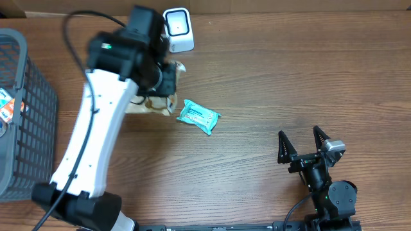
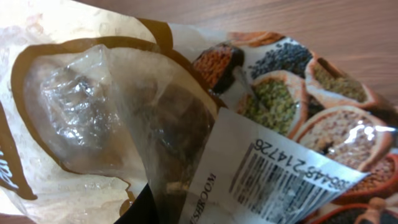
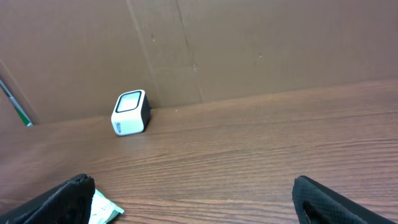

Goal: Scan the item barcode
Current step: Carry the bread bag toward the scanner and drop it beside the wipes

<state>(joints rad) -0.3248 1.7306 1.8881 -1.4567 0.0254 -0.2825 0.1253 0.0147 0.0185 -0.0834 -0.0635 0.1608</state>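
At left wrist only: barcode (image 2: pixel 283 180) on pouch (image 2: pixel 93 112)

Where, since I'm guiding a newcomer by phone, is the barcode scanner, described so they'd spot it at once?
Follow the wooden table to its far edge, where the cardboard wall rises; left of centre stands the scanner. It is a small white box with a framed window on one face, rigid and upright, unlike the teal packet and the printed bag, both soft pouches.
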